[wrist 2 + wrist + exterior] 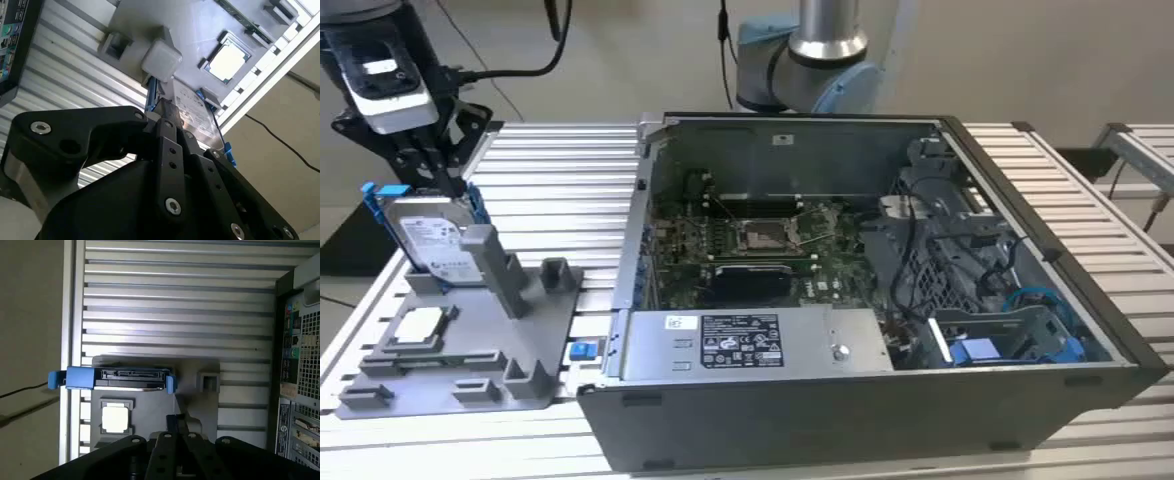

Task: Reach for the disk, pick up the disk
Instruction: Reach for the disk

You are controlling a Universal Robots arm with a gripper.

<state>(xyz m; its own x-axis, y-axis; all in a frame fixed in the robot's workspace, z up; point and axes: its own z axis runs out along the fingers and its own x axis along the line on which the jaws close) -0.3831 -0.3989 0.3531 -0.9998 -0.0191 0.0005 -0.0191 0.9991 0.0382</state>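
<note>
The disk (pixel 431 237) stands on edge in a slot of the grey fixture (pixel 534 325) at the exterior view's left. It is silver with a white label and blue side rails. My gripper (pixel 450 183) hangs just over the disk's top edge, near its right-hand rail, with the fingers drawn together and nothing between them. In the first wrist view the disk's top edge (pixel 132 376) shows bare, apart from the gripper (pixel 176 419). The second wrist view has the gripper (pixel 160 120) close against the top of the disk (pixel 197 112).
A small square silver chip (pixel 420 325) lies in a fixture pocket in front of the disk. A grey post (pixel 483 250) rises beside the disk. The open computer case (pixel 761 430) stands to the exterior view's right on the slatted table (pixel 574 160).
</note>
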